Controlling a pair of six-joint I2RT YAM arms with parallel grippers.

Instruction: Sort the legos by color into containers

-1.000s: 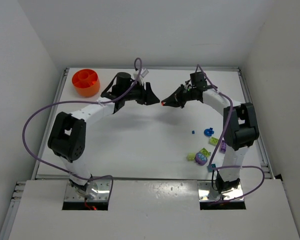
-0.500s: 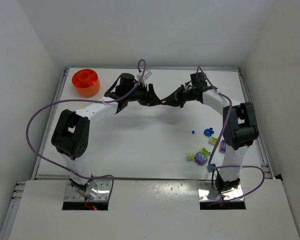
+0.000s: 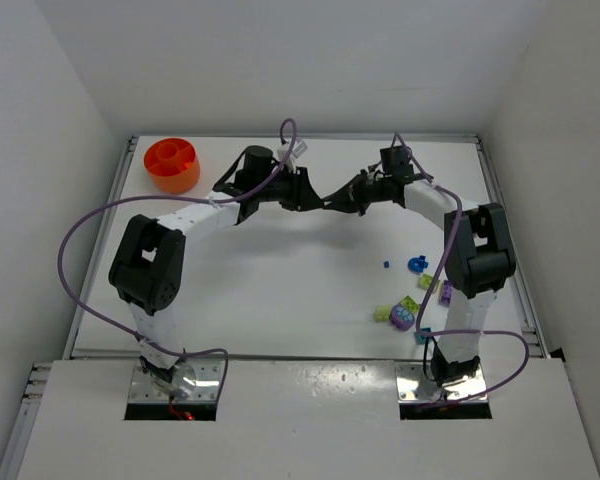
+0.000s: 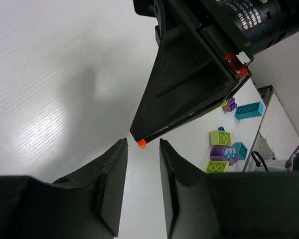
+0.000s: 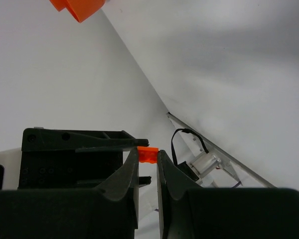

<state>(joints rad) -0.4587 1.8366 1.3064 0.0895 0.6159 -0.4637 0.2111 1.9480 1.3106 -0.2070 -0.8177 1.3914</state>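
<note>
Right gripper [image 5: 147, 164] pinching a tiny orange lego [image 5: 148, 155] in mid-air, left gripper [image 4: 142, 149] standing narrowly parted just beside it, orange bowl [image 3: 170, 181] sitting far-left, contents unclear, other legos [image 3: 410, 305] lying near-right.

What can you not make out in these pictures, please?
- Orange bowl: contents too small in top view; cut off by the upper edge in right wrist view.
- Orange lego: top view, hidden by the right gripper.
- Lego pile: top view, partly behind the right arm.
</note>
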